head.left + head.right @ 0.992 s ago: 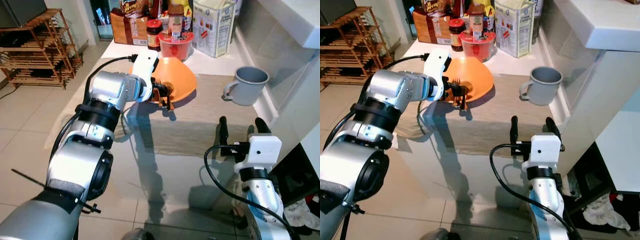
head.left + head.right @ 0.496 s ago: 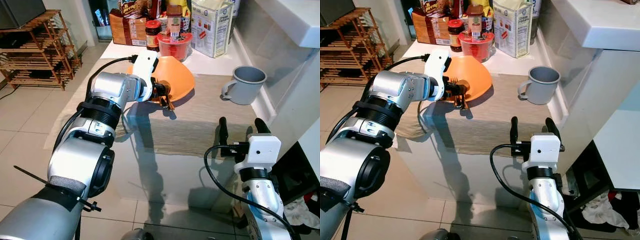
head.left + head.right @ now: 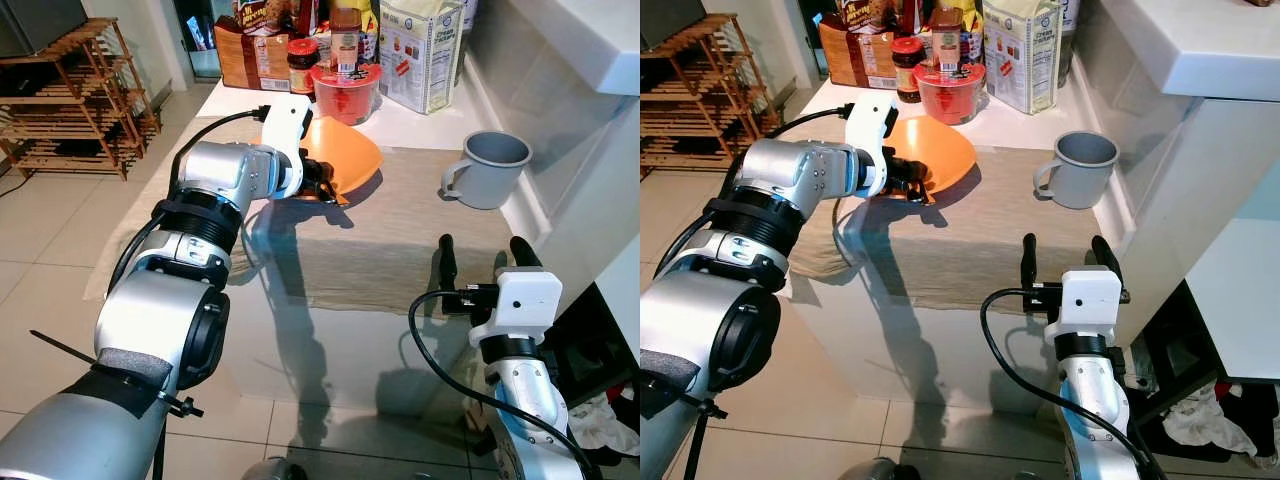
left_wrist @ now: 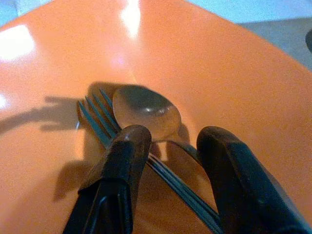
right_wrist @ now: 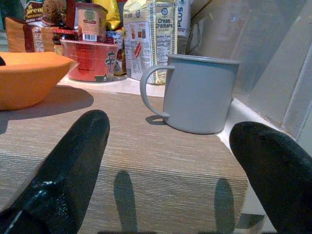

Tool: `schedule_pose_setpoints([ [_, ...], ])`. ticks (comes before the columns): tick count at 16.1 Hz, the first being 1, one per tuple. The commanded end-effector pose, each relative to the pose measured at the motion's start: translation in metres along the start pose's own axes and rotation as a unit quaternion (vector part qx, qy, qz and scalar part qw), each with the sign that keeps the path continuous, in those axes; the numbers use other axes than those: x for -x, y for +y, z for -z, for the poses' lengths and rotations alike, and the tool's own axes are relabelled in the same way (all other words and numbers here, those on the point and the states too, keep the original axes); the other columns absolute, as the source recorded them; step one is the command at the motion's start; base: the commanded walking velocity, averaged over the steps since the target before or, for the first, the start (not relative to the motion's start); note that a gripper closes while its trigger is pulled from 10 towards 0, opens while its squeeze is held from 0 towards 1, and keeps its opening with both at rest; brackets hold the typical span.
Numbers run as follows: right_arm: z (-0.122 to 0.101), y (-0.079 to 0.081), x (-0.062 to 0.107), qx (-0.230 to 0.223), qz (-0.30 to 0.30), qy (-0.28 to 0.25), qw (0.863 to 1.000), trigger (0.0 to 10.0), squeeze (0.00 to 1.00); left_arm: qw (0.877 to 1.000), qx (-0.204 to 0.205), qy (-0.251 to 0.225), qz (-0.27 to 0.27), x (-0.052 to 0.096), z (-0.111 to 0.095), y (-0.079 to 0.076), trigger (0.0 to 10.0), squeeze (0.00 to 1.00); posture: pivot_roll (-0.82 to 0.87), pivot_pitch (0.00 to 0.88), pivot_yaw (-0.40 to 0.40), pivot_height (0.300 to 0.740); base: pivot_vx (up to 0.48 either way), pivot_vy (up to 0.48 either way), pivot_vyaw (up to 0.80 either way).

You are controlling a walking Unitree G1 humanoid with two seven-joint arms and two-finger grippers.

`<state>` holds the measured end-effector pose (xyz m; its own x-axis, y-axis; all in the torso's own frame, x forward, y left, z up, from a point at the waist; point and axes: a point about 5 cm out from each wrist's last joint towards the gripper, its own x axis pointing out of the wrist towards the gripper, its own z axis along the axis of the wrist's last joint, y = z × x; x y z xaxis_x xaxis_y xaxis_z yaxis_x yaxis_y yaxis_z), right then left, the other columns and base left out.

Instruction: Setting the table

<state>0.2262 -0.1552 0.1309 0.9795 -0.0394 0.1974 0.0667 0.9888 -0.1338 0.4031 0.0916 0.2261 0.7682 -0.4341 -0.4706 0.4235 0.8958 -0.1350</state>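
From the head camera I see my left gripper [image 3: 322, 187] at the near rim of the orange bowl [image 3: 345, 150], upper centre of the frame. On the left wrist camera, fork [image 4: 100, 127] and spoon [image 4: 146, 112] lie in the bowl beneath the parted fingers. On the right wrist camera, wide-spread fingers [image 5: 73, 156] face the grey mug [image 5: 200, 92] on the desk [image 5: 146, 161].

Kitchen setting. A white counter [image 3: 425, 125] runs away from the camera, partly covered by a beige woven mat [image 3: 400, 240]. A pale tiled wall [image 3: 545, 110] rises along the right, beneath a white ledge [image 3: 600, 40]. Packaged groceries [image 3: 425, 50] crowd the counter's far end. The floor [image 3: 50, 230] is laid with large beige tiles. A wooden slatted rack [image 3: 75, 100] stands at the left.
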Motion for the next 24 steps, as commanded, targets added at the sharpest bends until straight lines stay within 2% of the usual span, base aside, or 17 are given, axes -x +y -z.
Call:
schedule_pose_setpoints([
  [1, -0.004, -0.001, 0.0, 0.003, 0.0, -0.004, 1.0, 10.0, 0.0, 1.0, 0.002, -0.028, 0.004, 0.005, -0.015, -0.003, 0.0, 0.0, -0.02, 0.0, 0.072, 0.718, 0.0, 0.0, 0.0],
  [4, -0.004, 0.0, 0.0, 0.003, -0.001, -0.002, 1.0, 10.0, 0.0, 0.998, 0.004, -0.054, 0.011, 0.01, -0.024, -0.005, 0.0, 0.0, -0.02, 0.0, 0.071, 0.718, 0.0, 0.0, 0.0],
  [7, -0.003, 0.0, 0.001, 0.003, -0.001, -0.001, 1.0, 10.0, 0.0, 0.994, -0.03, -0.102, 0.02, 0.015, -0.032, -0.01, 0.0, 0.0, -0.02, 0.0, 0.072, 0.718, 0.0, 0.0, 0.0],
  [8, -0.003, 0.0, 0.001, 0.002, 0.0, 0.0, 1.0, 10.0, 0.0, 0.994, -0.044, -0.1, 0.021, 0.015, -0.031, -0.013, 4.2, 0.0, -0.02, 0.0, 0.072, 0.718, 0.0, 0.0, 0.0],
  [9, -0.003, 0.0, 0.001, 0.002, -0.001, 0.0, 1.0, 10.0, 0.0, 0.995, -0.039, -0.09, 0.02, 0.013, -0.027, -0.013, 10.0, 1.0, -0.02, 0.0, 0.068, 0.718, 0.0, 0.0, 0.0],
  [10, -0.003, 0.0, 0.001, 0.003, -0.003, 0.001, 1.0, 10.0, 0.0, 0.996, -0.028, -0.077, 0.019, 0.012, -0.022, -0.013, 10.0, 1.0, -0.02, 0.0, 0.067, 0.718, 0.0, 0.0, 0.0],
  [17, -0.003, 0.0, 0.0, 0.004, 0.001, 0.001, 1.0, 10.0, 0.0, 0.998, -0.038, -0.054, 0.008, 0.009, -0.015, -0.014, 10.0, 1.0, -0.02, 0.0, 0.075, 0.718, 0.0, 0.0, 0.0],
  [21, -0.003, 0.0, 0.0, 0.004, 0.001, 0.001, 1.0, 10.0, 0.0, 0.999, -0.035, -0.014, 0.008, 0.007, -0.004, -0.011, 10.0, 1.0, -0.02, 0.0, 0.076, 0.718, 0.0, 0.0, 0.0],
  [24, -0.003, 0.001, 0.0, 0.003, 0.001, 0.002, 1.0, 10.0, 0.0, 0.999, -0.035, -0.006, 0.014, 0.006, -0.004, -0.012, 10.0, 1.0, -0.02, 0.0, 0.081, 0.718, 0.0, 0.0, 0.0],
])
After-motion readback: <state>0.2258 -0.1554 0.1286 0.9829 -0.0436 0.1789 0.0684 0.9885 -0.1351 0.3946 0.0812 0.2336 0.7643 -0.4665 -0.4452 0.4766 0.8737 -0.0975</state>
